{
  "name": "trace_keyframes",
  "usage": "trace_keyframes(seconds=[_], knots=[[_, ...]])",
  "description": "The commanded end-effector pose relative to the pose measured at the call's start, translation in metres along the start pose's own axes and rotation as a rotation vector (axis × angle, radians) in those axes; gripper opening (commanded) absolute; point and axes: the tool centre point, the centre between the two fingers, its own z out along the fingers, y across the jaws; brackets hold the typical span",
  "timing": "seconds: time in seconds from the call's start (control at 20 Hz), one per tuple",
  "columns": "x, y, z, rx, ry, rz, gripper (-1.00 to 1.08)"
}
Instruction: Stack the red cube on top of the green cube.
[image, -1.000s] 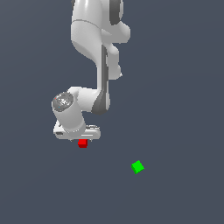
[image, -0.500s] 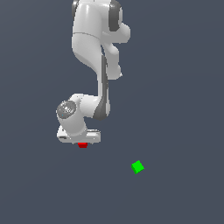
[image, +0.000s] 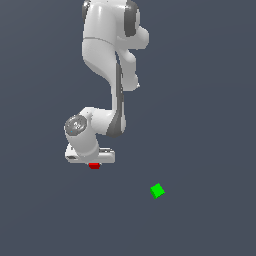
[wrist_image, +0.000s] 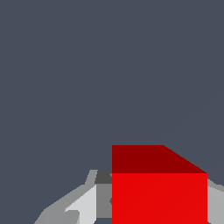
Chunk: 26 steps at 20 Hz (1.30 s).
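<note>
Lowered since a second ago, claw (wrist_image: 159, 205) flanks red cube (wrist_image: 159, 192), grip unclear; only exterior shows green cube (image: 157, 191).

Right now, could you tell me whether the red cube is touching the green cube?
Apart. The exterior view shows the red cube under the gripper, with bare floor between it and the green cube.

Plain slate-blue simulated ground, no room features.

The ground (image: 210, 100) is one flat, even, dark grey-blue plane that fills the exterior view from edge to edge, with no seam, wall, horizon line, furniture or window to be made out. The lighting is soft and uniform, casting no distinct shadows on it. In the wrist view the same untextured grey-blue surface (wrist_image: 109, 65) fills most of the picture.
</note>
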Motion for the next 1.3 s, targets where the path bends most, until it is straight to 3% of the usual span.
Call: trace_keyframes(seconds=[0.0,0.35,0.9,1.25], knots=[[0.0,0.0,0.0,0.0,0.0,0.0,-1.0],[-0.001,0.0,-0.011,0.0,0.0,0.0,-1.0],[-0.002,0.0,-0.08,0.0,0.0,0.0,-1.0],[0.0,0.0,-0.1,0.0,0.0,0.0,-1.0]])
